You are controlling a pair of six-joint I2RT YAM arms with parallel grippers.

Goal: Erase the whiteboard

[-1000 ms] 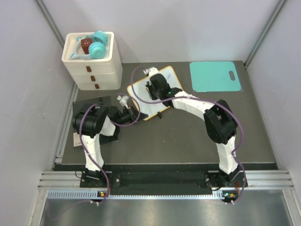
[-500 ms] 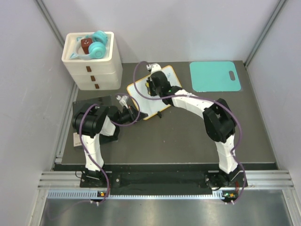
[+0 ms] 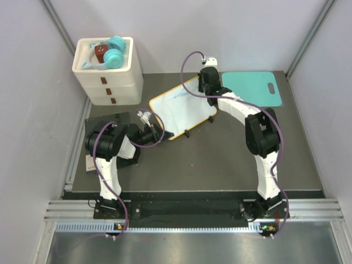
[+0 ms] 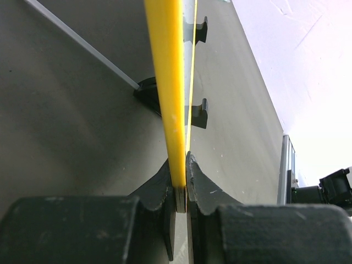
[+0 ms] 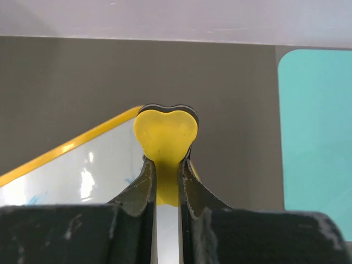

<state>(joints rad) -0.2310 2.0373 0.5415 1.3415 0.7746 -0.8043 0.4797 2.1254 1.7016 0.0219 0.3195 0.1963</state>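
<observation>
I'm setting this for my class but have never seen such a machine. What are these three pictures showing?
Two robot arms are bolted at a table's near edge. The wide picture looks down from above; the other two come from a camera on each wrist. The left tool is shut on the yellow frame of the whiteboard. The right tool pinches a yellow heart-shaped eraser by the board's far corner. Faint blue marks show on the board. Also on the table: a teal mat and white drawers.

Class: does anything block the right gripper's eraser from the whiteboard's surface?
Nothing visible does. The right gripper holds the yellow heart-shaped eraser at the far corner of the whiteboard, with bare board beside it.
</observation>
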